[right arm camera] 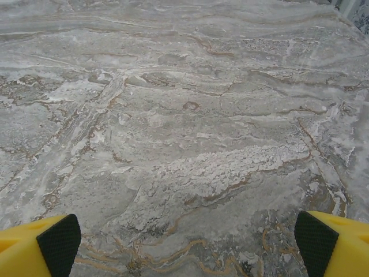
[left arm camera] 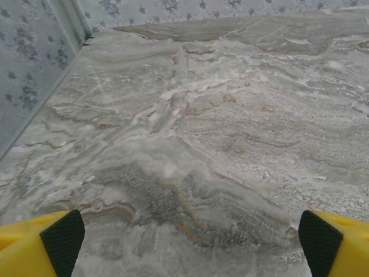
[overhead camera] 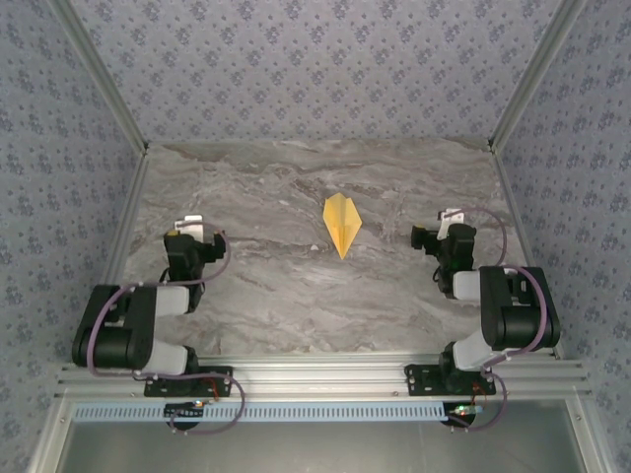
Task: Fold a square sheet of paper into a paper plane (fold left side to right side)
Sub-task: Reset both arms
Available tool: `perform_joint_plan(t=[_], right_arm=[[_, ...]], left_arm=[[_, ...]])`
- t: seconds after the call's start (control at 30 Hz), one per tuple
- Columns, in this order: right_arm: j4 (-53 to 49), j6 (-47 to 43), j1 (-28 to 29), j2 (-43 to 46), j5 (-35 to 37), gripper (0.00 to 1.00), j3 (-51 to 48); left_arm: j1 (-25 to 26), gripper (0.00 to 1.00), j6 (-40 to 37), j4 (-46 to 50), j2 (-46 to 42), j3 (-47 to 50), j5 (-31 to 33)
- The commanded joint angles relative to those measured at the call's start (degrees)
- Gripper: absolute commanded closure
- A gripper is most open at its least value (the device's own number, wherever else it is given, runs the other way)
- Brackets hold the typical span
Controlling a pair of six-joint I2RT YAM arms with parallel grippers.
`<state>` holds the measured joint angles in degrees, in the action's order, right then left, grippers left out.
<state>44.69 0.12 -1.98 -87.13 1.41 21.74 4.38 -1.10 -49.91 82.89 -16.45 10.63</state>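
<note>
A yellow-orange paper plane [overhead camera: 341, 224], a narrow dart with a centre crease and its point toward the arms, lies flat in the middle of the marble table [overhead camera: 296, 296]. My left gripper [overhead camera: 189, 229] is moving in the air well to its left, open, with nothing between its fingers. My right gripper [overhead camera: 446, 223] sits well to the plane's right, also open and holding nothing. In the left wrist view the yellow fingers [left arm camera: 34, 248] stand wide apart over bare marble. The right wrist view has its yellow fingers [right arm camera: 37, 248] equally wide over bare marble.
Patterned walls [overhead camera: 315, 69] enclose the table on the left, back and right. A metal rail [overhead camera: 325, 379] runs along the near edge beside the arm bases.
</note>
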Motion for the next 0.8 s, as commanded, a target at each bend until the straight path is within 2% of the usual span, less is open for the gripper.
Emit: perform_joint_plan(t=[0.0,0.07,0.13,0.2,0.77], right_arm=[[1.9,-1.0,-0.3,-0.1,-0.9,0.00,0.4],[2.0,-1.0,-0.3,-0.1,-0.9,0.00,0.4],[2.0,-1.0,-0.3,-0.1,-0.8,0.00,0.3],[2.0,-1.1,-0.2,-0.1,-0.7,0.00,0.3],[1.8,-1.5,0.3,-0.1,-0.1,0.00,0.4]], left_arm=[[-0.7,0.02,-1.4,-9.0,5.2,-1.0,-2.3],[-2.2,0.02,0.1,-2.4,4.4,-3.8,-4.2],[-3.7,0.02,2.3,3.4,4.7,-6.9,-3.2],[-6.3,0.02,3.8,2.3,4.8,-6.5,-8.3],[-5.9,0.02,2.8,3.6,4.9,-7.4,-9.4]])
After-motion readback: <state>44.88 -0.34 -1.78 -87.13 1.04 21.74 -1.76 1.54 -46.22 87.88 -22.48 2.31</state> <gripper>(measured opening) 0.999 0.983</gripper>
